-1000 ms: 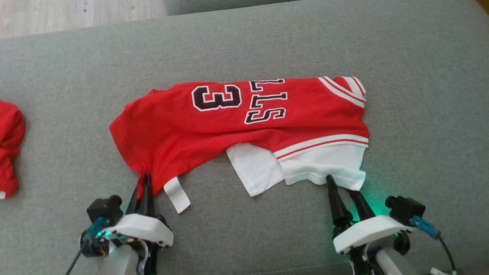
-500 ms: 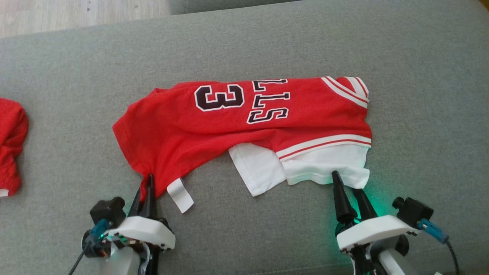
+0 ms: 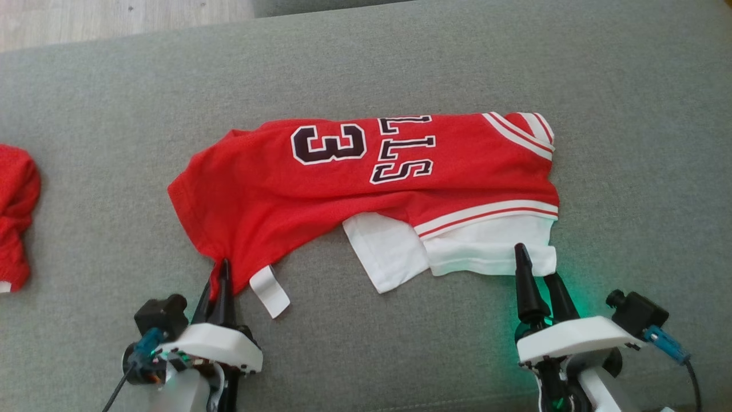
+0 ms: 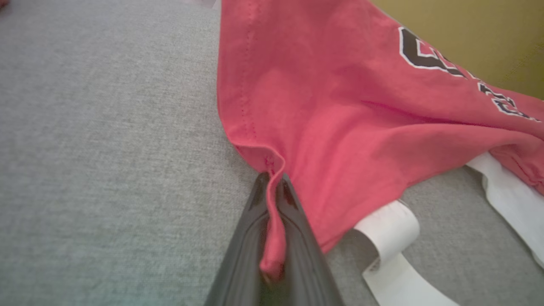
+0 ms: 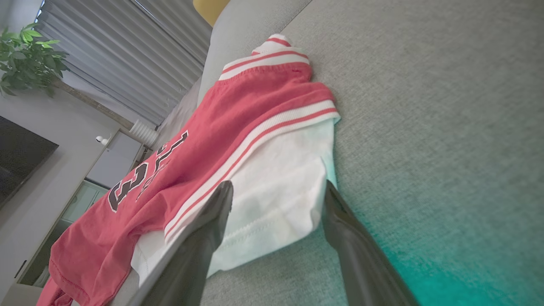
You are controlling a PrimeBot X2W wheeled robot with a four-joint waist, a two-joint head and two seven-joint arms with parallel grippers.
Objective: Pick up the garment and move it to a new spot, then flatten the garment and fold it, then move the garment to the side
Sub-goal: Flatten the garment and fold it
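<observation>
The garment (image 3: 354, 183) is a red jersey with a black "3", lettering and white sleeves, lying crumpled across the grey sofa cushion (image 3: 366, 68). My left gripper (image 3: 222, 269) is shut on its near left red hem corner; the left wrist view shows that red fabric (image 4: 272, 238) pinched between the dark fingers. My right gripper (image 3: 537, 263) stands open at the white sleeve's (image 3: 492, 252) near right corner. In the right wrist view the white cloth (image 5: 280, 199) lies between the two spread fingers, with the gripper (image 5: 278, 189) not closed on it.
A second red cloth (image 3: 14, 217) lies bunched at the cushion's far left edge. A white label tag (image 3: 269, 290) hangs from the jersey's hem beside my left fingers. Wooden floor (image 3: 114, 17) shows beyond the cushion at top left.
My right gripper has moved forward and right, so its open fingers now straddle the white sleeve's corner. The left gripper holds still on the hem.
</observation>
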